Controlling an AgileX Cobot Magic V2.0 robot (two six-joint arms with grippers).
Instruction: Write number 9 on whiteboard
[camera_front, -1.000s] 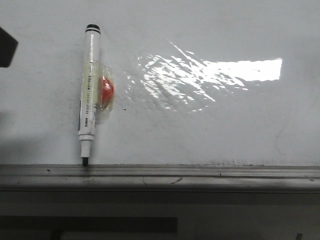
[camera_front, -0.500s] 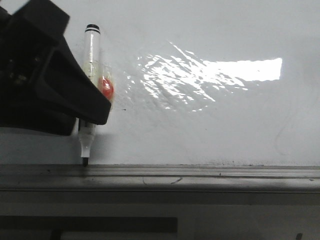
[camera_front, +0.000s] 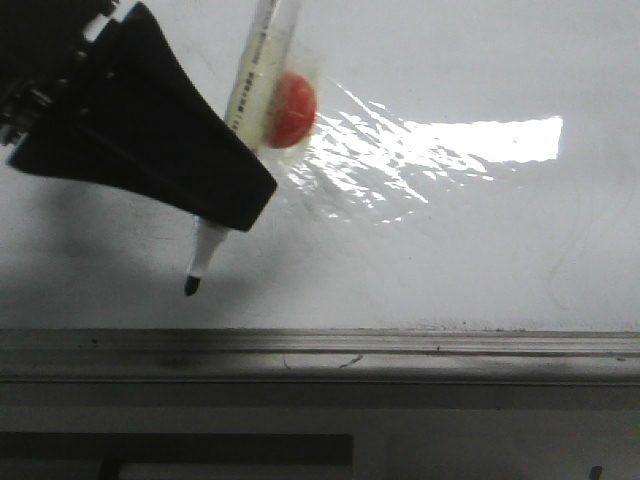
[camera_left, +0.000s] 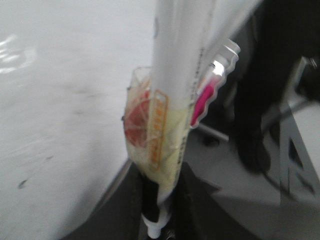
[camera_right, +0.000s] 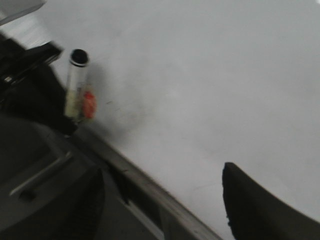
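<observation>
At the upper left of the front view, the left gripper (camera_front: 215, 205) is clamped on the marker (camera_front: 243, 130), tilted with its tip above the grey rail (camera_front: 400, 350). The whiteboard (camera_front: 450, 250) fills the frame; no number 9 is drawn yet. The step in hand looks like carrying the pen to a start point; next, tip to board. The right gripper (camera_right: 165, 200) shows spread fingers, holding nothing.
</observation>
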